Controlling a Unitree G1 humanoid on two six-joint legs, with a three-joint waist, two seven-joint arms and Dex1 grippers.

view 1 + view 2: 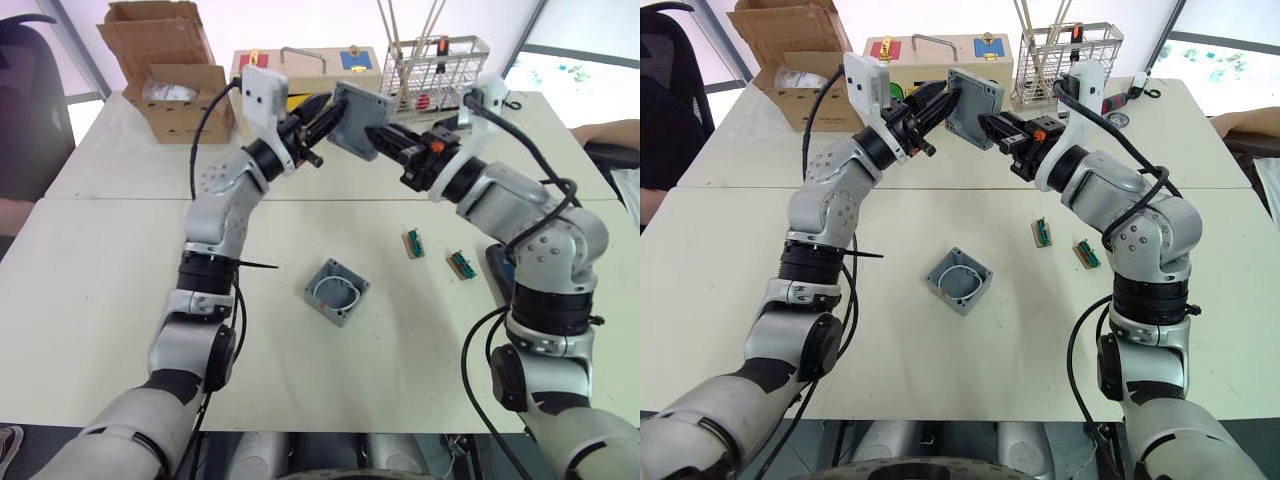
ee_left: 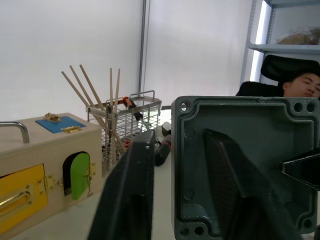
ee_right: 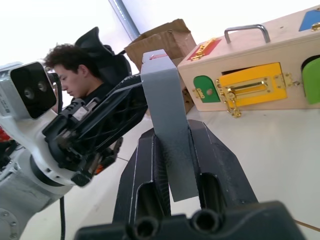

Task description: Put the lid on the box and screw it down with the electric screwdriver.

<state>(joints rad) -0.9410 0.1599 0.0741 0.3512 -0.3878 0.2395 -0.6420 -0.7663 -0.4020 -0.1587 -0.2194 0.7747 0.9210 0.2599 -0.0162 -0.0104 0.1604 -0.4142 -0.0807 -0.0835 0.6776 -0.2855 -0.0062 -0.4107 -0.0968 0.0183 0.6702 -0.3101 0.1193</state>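
The right gripper [image 3: 172, 165] clamps the lid [image 1: 362, 121] in mid-air; the left gripper [image 1: 322, 122] is opening at its opposite edge; the box [image 1: 337, 291] sits open on the surface [image 1: 100, 290].

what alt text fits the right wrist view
The right gripper pinches the grey lid edge-on between its black fingers, with the left gripper at the lid's far side. Behind are a wooden box with coloured doors, a cardboard box and a seated person.

Markings check — nothing legible.
No text, label, brand or number can be read on any item or surface in these views — none.
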